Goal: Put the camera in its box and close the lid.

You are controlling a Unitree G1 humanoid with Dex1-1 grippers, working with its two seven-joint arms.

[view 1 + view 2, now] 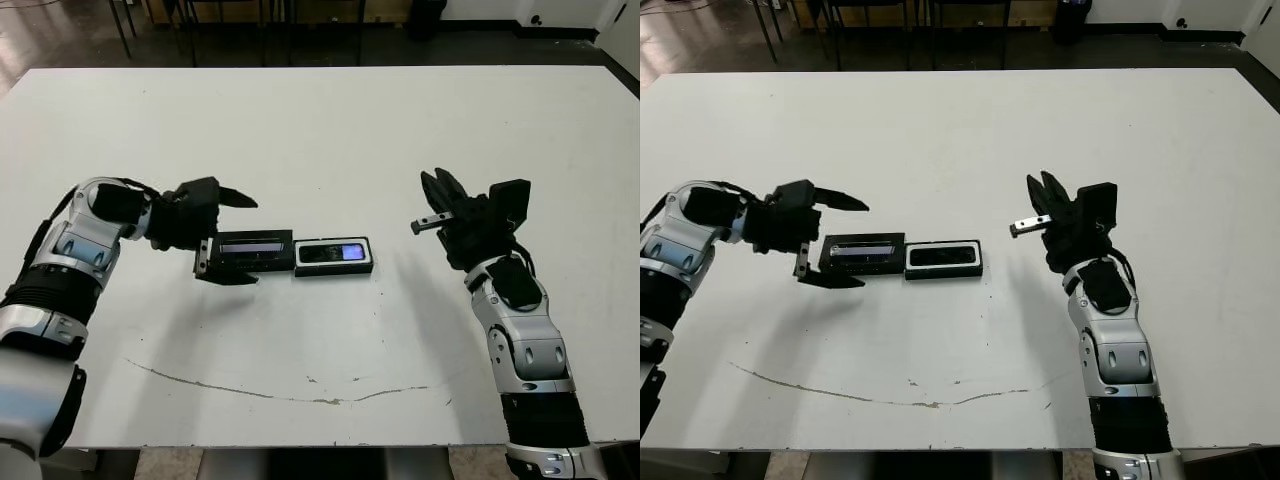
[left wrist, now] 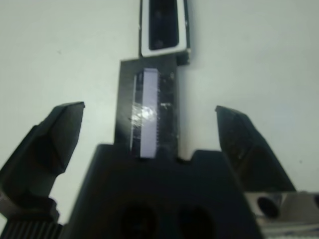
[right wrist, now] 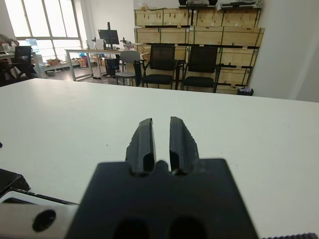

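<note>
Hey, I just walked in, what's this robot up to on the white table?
It is packing a slim black bar-shaped camera into a shallow black white-lined box. The camera already lies inside it. The flat black lid, with a glossy grey-blue strip, lies open flat beside the box. The left gripper is open, straddling the lid's outer end. The right gripper is shut and empty, held off to the side.

Left gripper [image 1: 226, 238] straddles lid's [image 1: 256, 250] outer end (fingers wide); box [image 1: 335, 255] flanks, desk [image 1: 330, 130] far edge unobstructed.
</note>
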